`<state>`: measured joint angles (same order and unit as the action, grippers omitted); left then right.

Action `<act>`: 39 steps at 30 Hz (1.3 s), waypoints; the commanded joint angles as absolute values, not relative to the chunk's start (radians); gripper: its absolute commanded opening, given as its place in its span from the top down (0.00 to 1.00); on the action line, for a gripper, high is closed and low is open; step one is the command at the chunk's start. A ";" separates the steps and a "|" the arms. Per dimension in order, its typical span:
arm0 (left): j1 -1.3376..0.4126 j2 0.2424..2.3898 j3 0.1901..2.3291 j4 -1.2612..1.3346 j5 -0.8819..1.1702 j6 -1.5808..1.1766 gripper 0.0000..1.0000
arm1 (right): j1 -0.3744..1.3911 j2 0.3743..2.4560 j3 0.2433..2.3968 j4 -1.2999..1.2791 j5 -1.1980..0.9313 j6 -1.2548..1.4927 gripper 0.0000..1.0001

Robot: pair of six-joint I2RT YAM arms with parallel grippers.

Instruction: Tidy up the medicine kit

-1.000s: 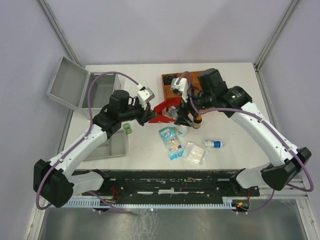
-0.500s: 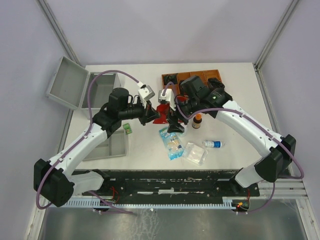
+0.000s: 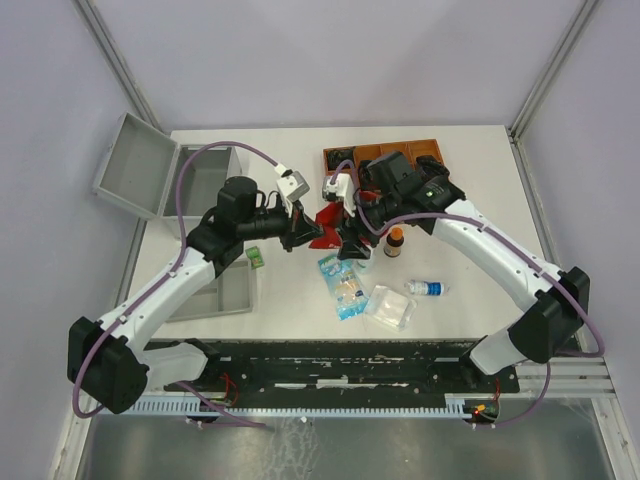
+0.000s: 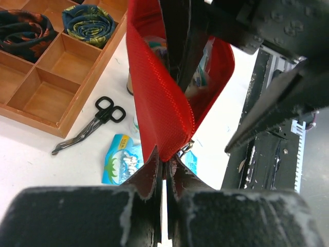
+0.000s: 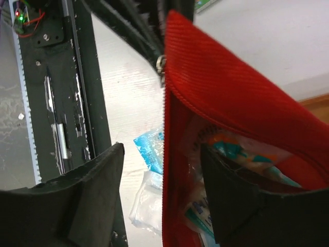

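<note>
The medicine kit [image 3: 213, 290] is a grey metal case at the table's left, with its lid [image 3: 135, 165] open and tilted back. My left gripper [image 3: 303, 232] is shut on the zip-end corner of a red pouch [image 3: 325, 222] and holds it up above the table; the left wrist view shows the jaws [image 4: 164, 167] pinching the pouch [image 4: 159, 98]. My right gripper [image 3: 350, 243] is open at the pouch's mouth. In the right wrist view [image 5: 164, 200] one finger [image 5: 234, 206] is inside the pouch [image 5: 231, 103], among packets, and the other [image 5: 92, 200] is outside.
A brown wooden tray [image 3: 425, 153] with rolled items stands behind the pouch. A brown bottle [image 3: 395, 241], a small clear bottle [image 3: 428, 288], a blue packet [image 3: 343, 283], a clear bag [image 3: 389, 307] and a green item [image 3: 257, 258] lie on the table. Scissors [image 4: 92, 123] lie beside the tray.
My right gripper has come down at the pouch's mouth. My left gripper keeps its hold on the pouch, nearly still.
</note>
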<state>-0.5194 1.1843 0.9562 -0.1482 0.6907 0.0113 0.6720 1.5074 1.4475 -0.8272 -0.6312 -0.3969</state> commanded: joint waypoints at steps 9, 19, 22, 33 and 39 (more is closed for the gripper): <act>-0.509 1.240 0.997 -0.005 0.653 -0.204 0.97 | 0.645 1.498 1.682 -0.811 -0.419 -0.247 0.33; -0.496 1.238 0.982 0.095 0.666 -0.195 0.97 | 0.650 1.465 1.620 -0.790 -0.478 -0.208 0.42; -0.495 1.223 0.979 0.087 0.674 -0.157 0.97 | 0.649 1.458 1.577 -0.754 -0.484 -0.185 0.43; -0.497 1.160 0.928 0.085 0.762 0.030 0.97 | 0.650 1.410 1.438 -0.579 -0.480 -0.057 0.47; -0.512 1.151 0.918 0.046 0.791 0.121 0.97 | 0.650 1.394 1.390 -0.509 -0.492 -0.003 0.52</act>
